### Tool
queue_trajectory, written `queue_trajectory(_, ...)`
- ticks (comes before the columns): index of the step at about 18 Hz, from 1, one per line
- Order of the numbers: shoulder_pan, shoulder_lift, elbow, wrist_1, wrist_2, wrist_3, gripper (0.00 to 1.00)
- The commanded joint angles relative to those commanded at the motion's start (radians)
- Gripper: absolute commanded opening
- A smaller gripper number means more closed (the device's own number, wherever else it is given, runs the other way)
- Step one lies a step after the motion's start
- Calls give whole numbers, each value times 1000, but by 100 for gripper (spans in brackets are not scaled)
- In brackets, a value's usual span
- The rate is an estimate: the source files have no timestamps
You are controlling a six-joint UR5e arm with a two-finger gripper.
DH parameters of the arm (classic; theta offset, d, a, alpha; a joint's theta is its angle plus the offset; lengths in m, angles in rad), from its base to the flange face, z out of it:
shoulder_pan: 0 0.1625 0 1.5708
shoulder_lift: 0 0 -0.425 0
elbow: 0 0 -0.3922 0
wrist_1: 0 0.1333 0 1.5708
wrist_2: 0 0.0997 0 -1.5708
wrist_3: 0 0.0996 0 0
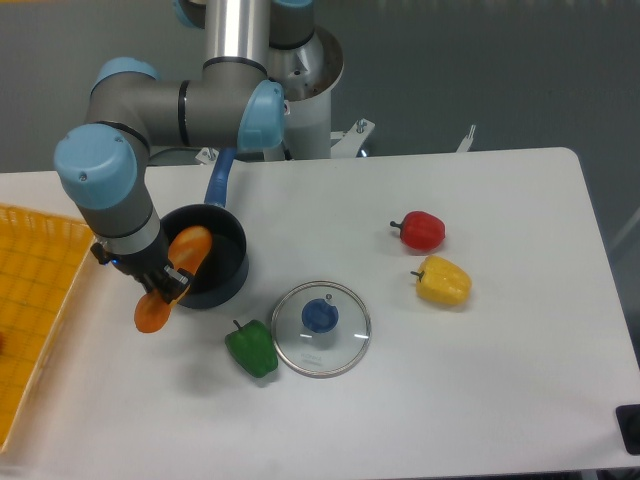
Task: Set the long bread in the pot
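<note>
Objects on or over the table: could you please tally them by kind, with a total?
Peppers: 3, red, yellow, green
Long bread: 1
Pot: 1
Glass lid: 1
Yellow basket: 1
Total: 7

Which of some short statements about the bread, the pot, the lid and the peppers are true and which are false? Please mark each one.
1. The long bread lies flat inside the pot. False: it leans across the rim, one end outside.
2. The gripper is at the bread. True.
3. The glass lid covers the pot. False: it lies on the table.
4. The green pepper is beside the lid. True.
5. The yellow pepper is in the pot. False: it is near the red pepper.
</note>
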Motion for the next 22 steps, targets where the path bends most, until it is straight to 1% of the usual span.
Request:
queue_trajectory(6, -2, -2, -2, 0, 15, 0, 43)
queue_trajectory(9, -24, -9, -2, 0, 44, 0, 43)
queue_trajectory(11, -25, -14, -2, 0, 49, 0, 45)
queue_trajectory(12, -25, -12, -2, 0, 49, 0, 52)
queue_trajectory(13, -25, -12, -2, 0, 49, 2, 77)
queue_trajectory(14, -25, -12, -2, 0, 51, 2, 100)
queue_trajectory(19, -26, -8, -5, -6, 54, 8, 100)
queue_trajectory(22, -31, -3, -32, -2, 92, 20, 100)
